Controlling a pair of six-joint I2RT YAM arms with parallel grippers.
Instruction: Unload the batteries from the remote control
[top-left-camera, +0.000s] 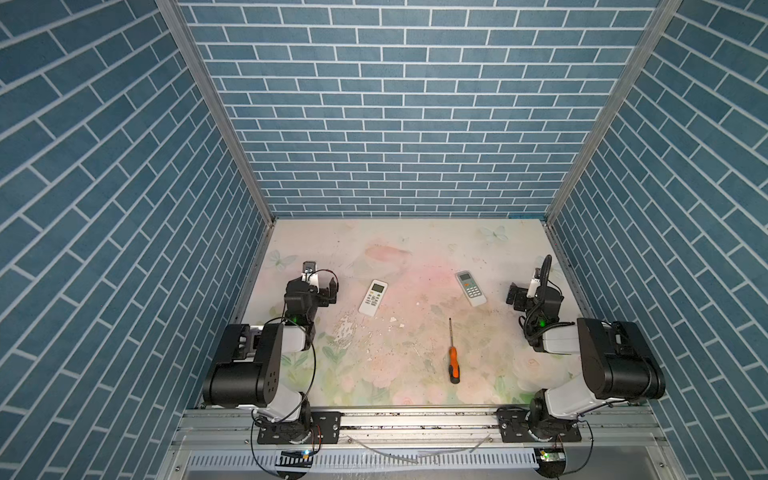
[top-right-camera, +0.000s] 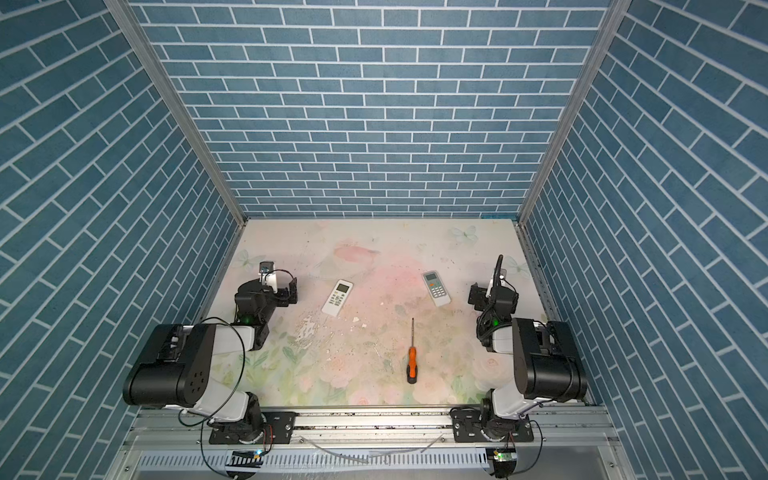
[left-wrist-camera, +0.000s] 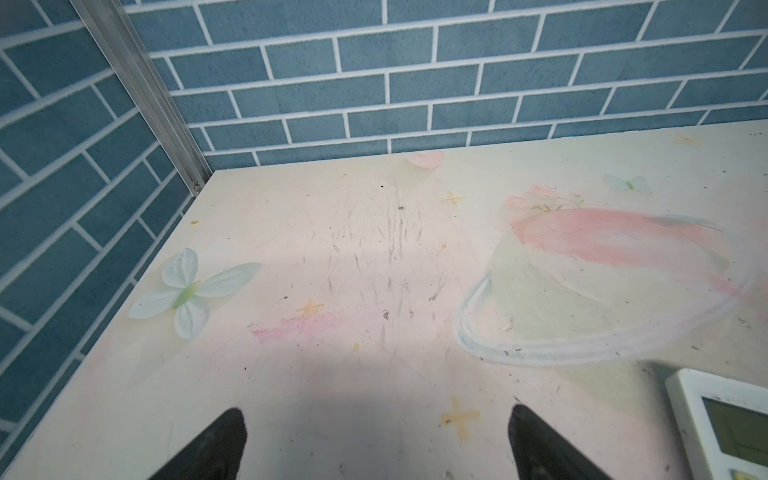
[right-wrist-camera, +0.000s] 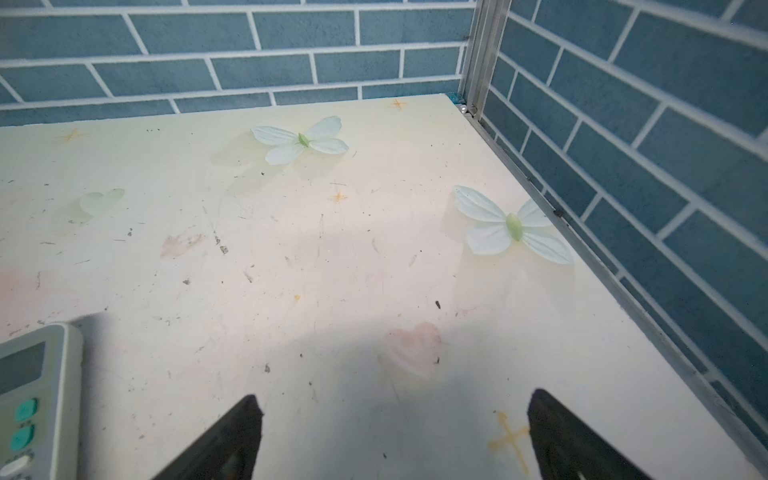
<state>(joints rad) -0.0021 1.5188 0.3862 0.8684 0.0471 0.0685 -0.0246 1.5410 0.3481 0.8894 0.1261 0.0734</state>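
Blue brick-pattern walls (top-left-camera: 374, 124) box in a worn floral table (top-left-camera: 415, 249). Left gripper (left-wrist-camera: 376, 419) and right gripper (right-wrist-camera: 395, 409) both hang with jaws wide apart, holding nothing, each parked outboard of its nearest remote. Left remote (top-left-camera: 372, 297), white, and right remote (top-left-camera: 471, 288), greyer, lie flat with display and buttons up, well apart at mid-table. Orange-handled screwdriver (top-left-camera: 453, 361) lies nearer the arm bases, touching neither. Batteries: none in view, presumably inside the remotes, under covers on the faces turned down to the table; no view confirms it. Handling guess: remotes are light, stiff, smooth plastic shells with a low profile, so pinch across the narrow width at the long edges, mid-body; they'd likely skate on the table if pushed. Batteries should be small, hard, slick cylinders that roll; take them across the diameter at mid-length. Wrist views clip each remote to a corner. Cover type, latch or screw can't be made out.
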